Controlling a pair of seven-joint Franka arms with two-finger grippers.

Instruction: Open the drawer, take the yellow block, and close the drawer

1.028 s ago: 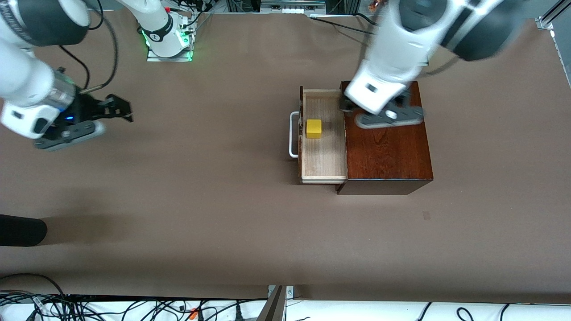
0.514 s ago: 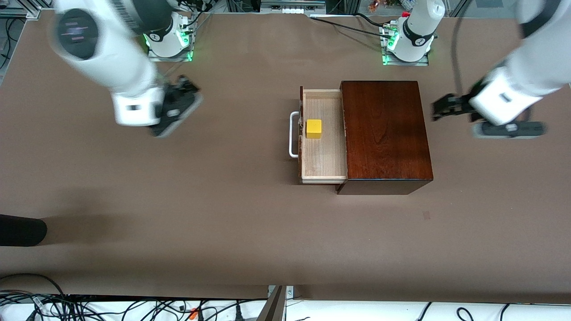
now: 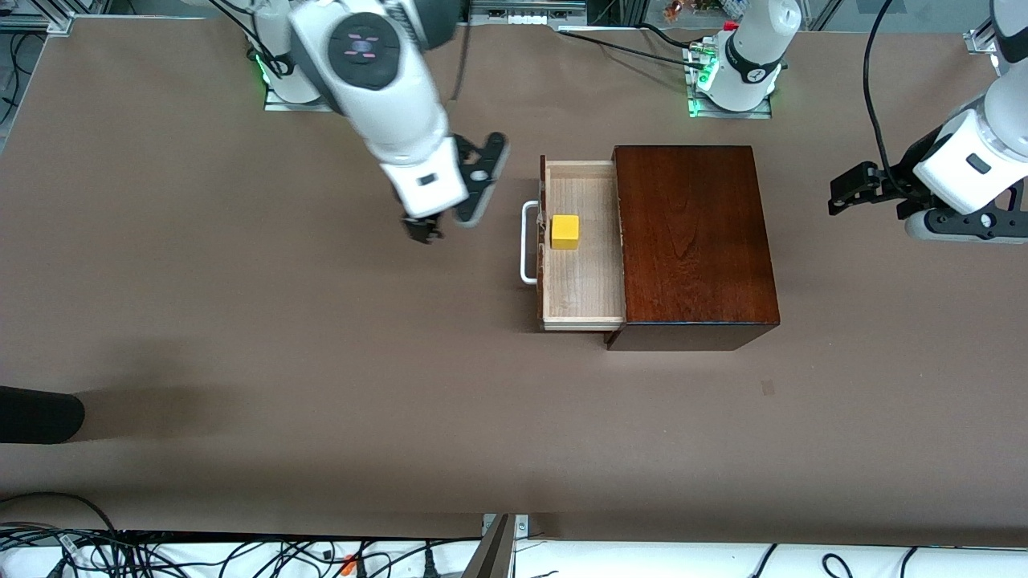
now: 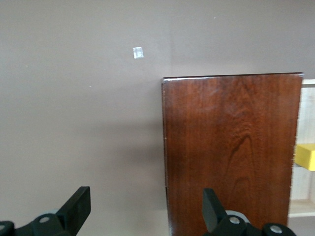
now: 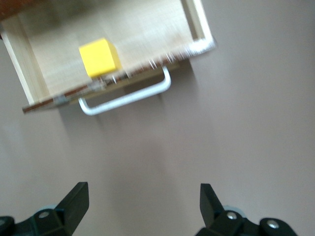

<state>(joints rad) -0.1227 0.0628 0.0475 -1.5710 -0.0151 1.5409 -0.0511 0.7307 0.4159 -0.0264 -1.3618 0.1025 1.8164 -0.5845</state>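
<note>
Saw a small bright yellow cube (image 3: 564, 231) lying in the pale wood drawer tray (image 3: 584, 281), close to the dark drawer front and its white bar handle (image 3: 526, 241). Found the tray pulled well out of the shiny red-brown wooden box (image 3: 695, 241), so the cube was open from above.

Saw the right pincer (image 5: 142, 209) spread wide and empty, up over the brown counter (image 3: 241, 321), just beside the handle. From there, found the cube a short way toward the left arm's end of the counter, just over the handle and the drawer front. No long side on the cube, so probably fine to pinch either way.

Saw the left pincer (image 4: 145, 211) wide and empty too, waiting over the counter by the box, well apart from the cube. Judged the right arm much nearer for the pick.
</note>
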